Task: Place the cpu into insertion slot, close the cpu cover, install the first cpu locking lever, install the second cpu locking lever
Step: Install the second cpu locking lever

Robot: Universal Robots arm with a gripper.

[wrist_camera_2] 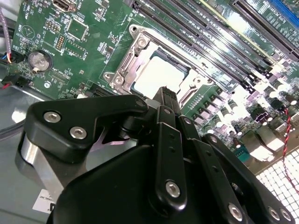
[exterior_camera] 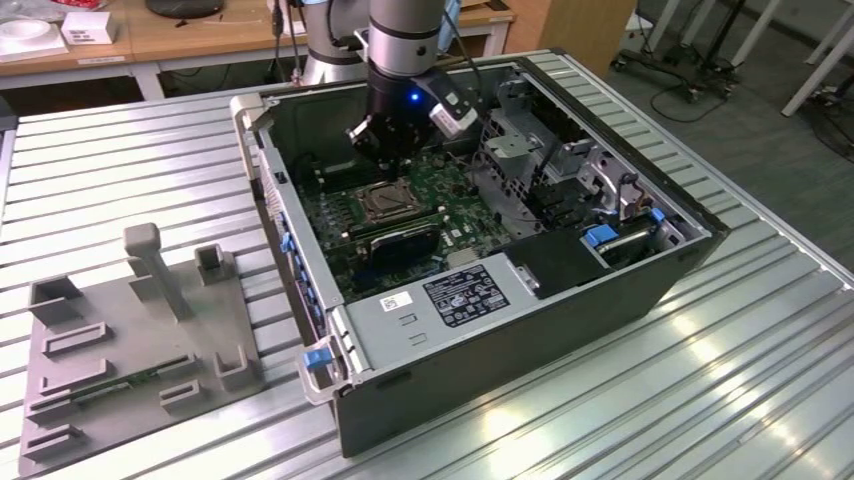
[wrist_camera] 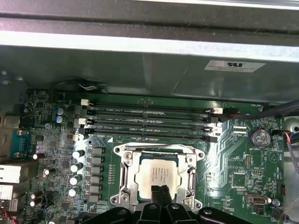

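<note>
Cpu: the cpu (wrist_camera: pixel 159 172) is lying flat inside the insertion slot (wrist_camera: pixel 125 179), its pale top showing through the slot's metal frame in both wrist views (wrist_camera_2: pixel 161 74).
Tool: the tool (wrist_camera: pixel 160 191) is hanging just above the cpu's near edge; its black fingers (wrist_camera_2: pixel 167 100) are sitting pressed together and are gripping nothing.
Insertion slot: it is sitting on the green motherboard (wrist_camera: pixel 243 158), with its silvery frame (wrist_camera_2: pixel 126 63) lying flat around the cpu.
Cpu cover: I cannot tell from these views whether the frame around the cpu is the cover lying closed.
Memory slots: four long black memory slots (wrist_camera: pixel 149 122) are running side by side just beyond the insertion slot.
Coin cell: a round coin cell (wrist_camera: pixel 259 137) is sitting on the motherboard, off to one side of the insertion slot.
Computer case: the open computer case (exterior_camera: pixel 534 330) is lying on the ribbed metal table (exterior_camera: pixel 120 170) and holding the motherboard; the arm (exterior_camera: pixel 407 40) is reaching down into it above the insertion slot (exterior_camera: pixel 383 202).
Grey fixture: a grey fixture (exterior_camera: pixel 134 340) is resting on the table, well apart from the insertion slot, toward the exterior view's left.
</note>
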